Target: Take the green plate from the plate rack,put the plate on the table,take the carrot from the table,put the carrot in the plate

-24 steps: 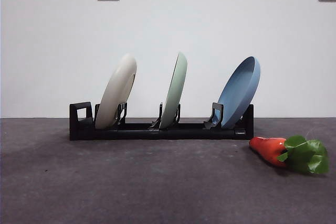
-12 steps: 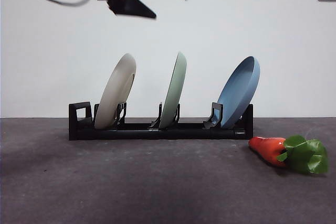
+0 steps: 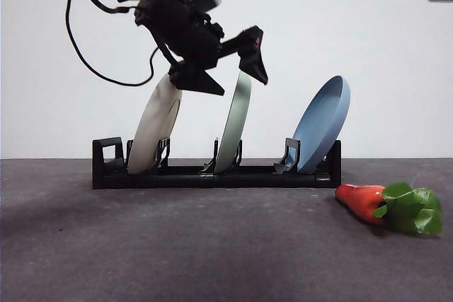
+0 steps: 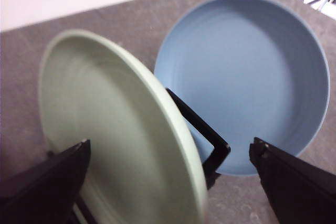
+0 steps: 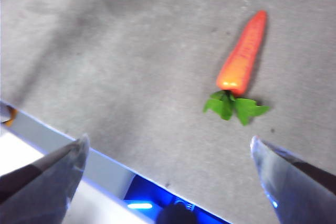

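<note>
Left hand (image 3: 228, 70) now lower, jaws wide astride green plate (image 3: 236, 124) rim.

Front view: low camera at counter (image 3: 177, 252) height, facing level across toward the back wall; plate rack (image 3: 212, 171) seen broadside at mid-distance, carrot (image 3: 391, 205) nearer, at the right.

Left wrist view: camera above the left tool (image 4: 168, 174), looking steeply down, very close to the green plate (image 4: 105, 129) and the blue plate (image 4: 247, 77). Shares both plates with the front view.

Right wrist view: camera above the right tool (image 5: 168, 158), looking down on bare counter (image 5: 105, 51) from farther up, carrot (image 5: 240, 64) at middle distance. Shares the carrot and surrounding counter with the front view.
</note>
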Controlling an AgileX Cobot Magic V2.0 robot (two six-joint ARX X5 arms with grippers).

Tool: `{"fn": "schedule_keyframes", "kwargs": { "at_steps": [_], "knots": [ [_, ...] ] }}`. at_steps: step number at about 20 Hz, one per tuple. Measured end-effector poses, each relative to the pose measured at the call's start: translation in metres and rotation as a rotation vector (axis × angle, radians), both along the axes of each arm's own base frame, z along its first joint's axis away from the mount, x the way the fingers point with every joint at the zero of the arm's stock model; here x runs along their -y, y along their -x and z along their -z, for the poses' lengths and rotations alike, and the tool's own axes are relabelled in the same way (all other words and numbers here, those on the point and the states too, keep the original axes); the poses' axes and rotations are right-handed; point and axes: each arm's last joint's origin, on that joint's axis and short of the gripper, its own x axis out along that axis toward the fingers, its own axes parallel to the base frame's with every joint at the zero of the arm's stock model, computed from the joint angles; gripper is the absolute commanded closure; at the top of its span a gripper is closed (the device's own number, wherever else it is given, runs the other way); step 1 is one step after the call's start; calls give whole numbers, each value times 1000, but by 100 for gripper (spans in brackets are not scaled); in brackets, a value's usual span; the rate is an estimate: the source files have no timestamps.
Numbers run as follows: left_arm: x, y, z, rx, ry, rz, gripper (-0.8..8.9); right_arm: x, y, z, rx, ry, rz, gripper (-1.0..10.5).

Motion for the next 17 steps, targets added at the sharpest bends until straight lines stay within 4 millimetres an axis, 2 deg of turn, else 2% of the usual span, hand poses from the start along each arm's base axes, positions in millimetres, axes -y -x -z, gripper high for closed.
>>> {"fn": "schedule_keyframes", "kwargs": {
  "at_steps": [1,5,7,12,17],
  "knots": [
    [3,0,3,-6,-4,3,202,0,0,0,0,9,7,287],
    [9,4,4,-8,-6,18,566,0,-3,1,-10,11,8,287],
    [9,4,5,-13,-8,20,692,0,-3,2,-12,11,8,287],
    [9,5,7,-35,-18,24,822,0,-3,2,-13,11,8,287],
    [9,5,7,-74,27,4,822,0,-3,2,-12,11,8,288]
  ]
}}
